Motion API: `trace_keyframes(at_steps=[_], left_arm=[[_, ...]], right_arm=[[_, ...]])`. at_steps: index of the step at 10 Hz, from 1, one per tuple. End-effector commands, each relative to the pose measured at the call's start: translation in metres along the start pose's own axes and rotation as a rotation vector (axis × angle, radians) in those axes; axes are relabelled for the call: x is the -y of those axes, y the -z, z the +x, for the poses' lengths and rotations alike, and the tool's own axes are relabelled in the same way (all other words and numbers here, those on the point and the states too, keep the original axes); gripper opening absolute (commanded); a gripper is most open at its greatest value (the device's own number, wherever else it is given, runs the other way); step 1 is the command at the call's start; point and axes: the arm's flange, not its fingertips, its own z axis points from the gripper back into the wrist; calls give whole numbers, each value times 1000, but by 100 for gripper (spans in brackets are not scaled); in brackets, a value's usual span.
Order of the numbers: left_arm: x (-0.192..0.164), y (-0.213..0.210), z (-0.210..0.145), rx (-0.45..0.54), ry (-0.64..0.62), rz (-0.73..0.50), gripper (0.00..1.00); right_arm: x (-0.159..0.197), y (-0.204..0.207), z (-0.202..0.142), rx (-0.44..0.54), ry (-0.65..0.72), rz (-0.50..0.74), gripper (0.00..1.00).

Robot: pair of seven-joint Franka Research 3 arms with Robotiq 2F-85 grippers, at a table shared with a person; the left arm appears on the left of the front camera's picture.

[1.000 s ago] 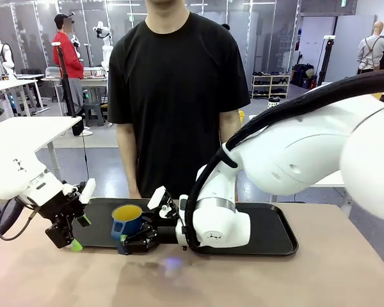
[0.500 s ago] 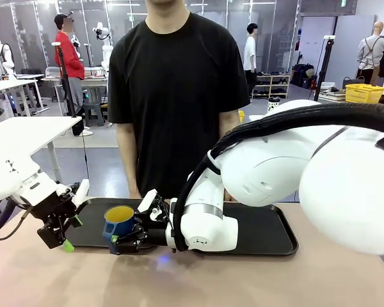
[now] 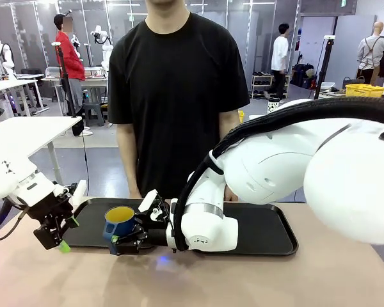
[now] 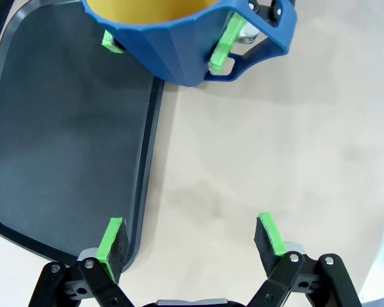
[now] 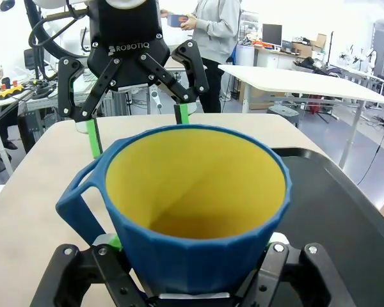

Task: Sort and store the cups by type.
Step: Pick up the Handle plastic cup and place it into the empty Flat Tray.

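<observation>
The table [image 3: 320, 281] is the biggest thing here, wide and light brown. A person [image 3: 178, 96] in a black shirt stands at its far side. A flat black tray [image 3: 269, 230] lies on the table in front of them.

My right arm [image 3: 294, 160] is big and white, and it reaches across the middle to the left end of the tray. My left arm [image 3: 13, 179] comes in low at the left side.

My right gripper [image 3: 125, 242] is closed around the dark-blue mug [image 3: 119, 222]. Its green pads [image 4: 221, 51] press on both sides of the mug, one just beside the handle [image 5: 73, 198]. The mug is upright, and I can see its yellow inside. It is at the near edge of the tray, toward its left end, partly over the bare table. I cannot tell if its bottom touches anything.

My left gripper [image 3: 63, 235] is spread wide with nothing in it. It hangs near the tray's left edge, and points mostly down, close to the mug.
</observation>
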Motion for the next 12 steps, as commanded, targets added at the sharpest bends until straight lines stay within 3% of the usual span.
trace_keyframes(at_steps=[1,6,12], left_arm=[[-1,0,0,7,-1,3,100],[-1,0,0,7,-1,3,100],[-1,0,0,7,-1,3,100]], right_arm=[[1,-1,0,-1,-8,-3,72],[18,21,4,73,-19,-21,72],[22,46,-3,64,-30,-47,72]])
